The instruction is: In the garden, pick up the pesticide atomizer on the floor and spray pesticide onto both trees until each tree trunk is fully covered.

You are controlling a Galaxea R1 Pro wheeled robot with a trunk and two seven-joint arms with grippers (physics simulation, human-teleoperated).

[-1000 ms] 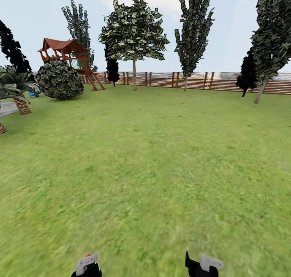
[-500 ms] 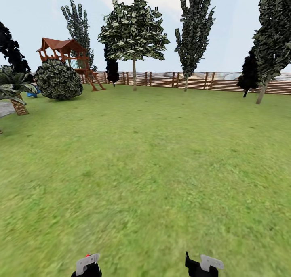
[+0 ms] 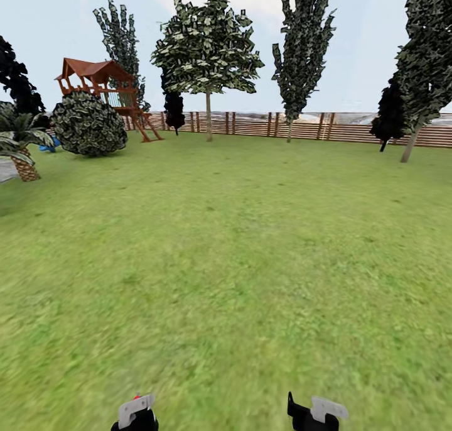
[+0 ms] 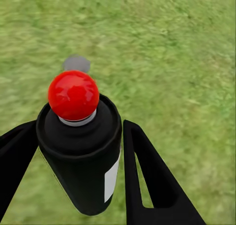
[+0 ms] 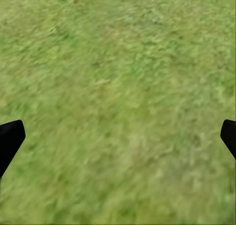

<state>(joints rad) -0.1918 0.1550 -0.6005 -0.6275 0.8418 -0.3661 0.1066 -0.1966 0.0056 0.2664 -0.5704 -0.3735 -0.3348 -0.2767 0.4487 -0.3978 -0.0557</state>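
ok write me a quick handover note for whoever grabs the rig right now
Left tool: shut on a black can with a round red cap, probably the atomizer, held over grass.
Right tool: open, nothing between its fingers.
Trees: broad-crowned tree ahead by the fence; second tree at far right. Both are across the lawn.
Done: can in hand.
Left: drive to each trunk and spray until covered. The trunks are too far off to judge any spray.
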